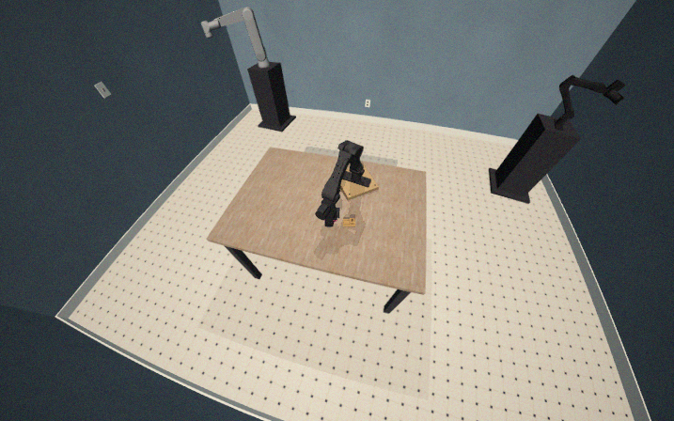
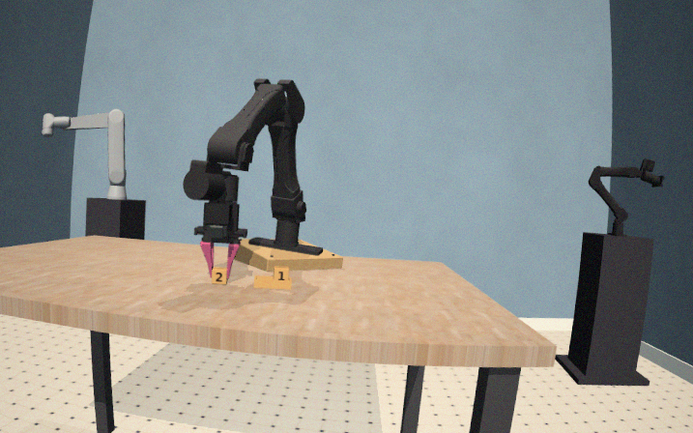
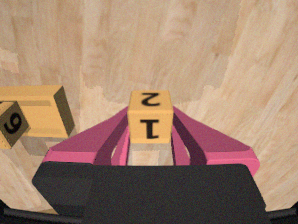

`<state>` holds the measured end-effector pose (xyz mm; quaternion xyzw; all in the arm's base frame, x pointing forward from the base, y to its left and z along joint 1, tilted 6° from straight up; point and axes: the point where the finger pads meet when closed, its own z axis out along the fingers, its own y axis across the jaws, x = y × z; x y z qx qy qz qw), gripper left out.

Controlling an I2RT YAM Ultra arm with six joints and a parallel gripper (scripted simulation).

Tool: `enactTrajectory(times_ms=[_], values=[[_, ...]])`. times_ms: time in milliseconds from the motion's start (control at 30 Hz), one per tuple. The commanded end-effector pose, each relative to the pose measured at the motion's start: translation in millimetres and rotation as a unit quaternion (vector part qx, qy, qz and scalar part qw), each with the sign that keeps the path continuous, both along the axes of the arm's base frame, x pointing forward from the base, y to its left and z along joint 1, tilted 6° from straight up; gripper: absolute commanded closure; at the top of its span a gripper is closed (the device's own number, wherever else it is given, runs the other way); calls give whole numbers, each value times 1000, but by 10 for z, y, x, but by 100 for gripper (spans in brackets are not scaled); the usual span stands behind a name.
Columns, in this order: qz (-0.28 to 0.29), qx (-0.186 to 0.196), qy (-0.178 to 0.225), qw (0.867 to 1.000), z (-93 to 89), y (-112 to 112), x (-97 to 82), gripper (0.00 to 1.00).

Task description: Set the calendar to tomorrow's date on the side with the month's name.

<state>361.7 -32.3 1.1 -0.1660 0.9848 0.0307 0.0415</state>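
My gripper (image 2: 219,273) (image 3: 150,112) has its pink fingers shut on a yellow cube (image 2: 218,279) (image 3: 150,134), one finger on each side. In the exterior view the cube shows an upright 2; in the wrist view a 1 is on its top face. It is at or just above the table; I cannot tell which. The yellow tray (image 2: 264,283) (image 3: 62,111) (image 1: 345,224) stands beside it, to its right in the exterior view. The other cube (image 2: 281,274) (image 3: 11,125) is in the tray's right part there, showing a 1; the wrist view shows a 6 on it. No month name is readable.
The wooden table (image 1: 391,235) (image 2: 391,306) bears the arm's yellow base plate (image 1: 360,192) (image 2: 305,263) behind the tray. A grey arm and another black arm stand on pedestals well away from the table.
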Motion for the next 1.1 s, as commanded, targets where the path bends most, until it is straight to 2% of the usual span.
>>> enactTrajectory(times_ms=[0, 1067], values=[[1, 0, -3, 1000, 0, 1, 12, 74], [1, 2, 7, 1000, -80, 12, -38, 74]])
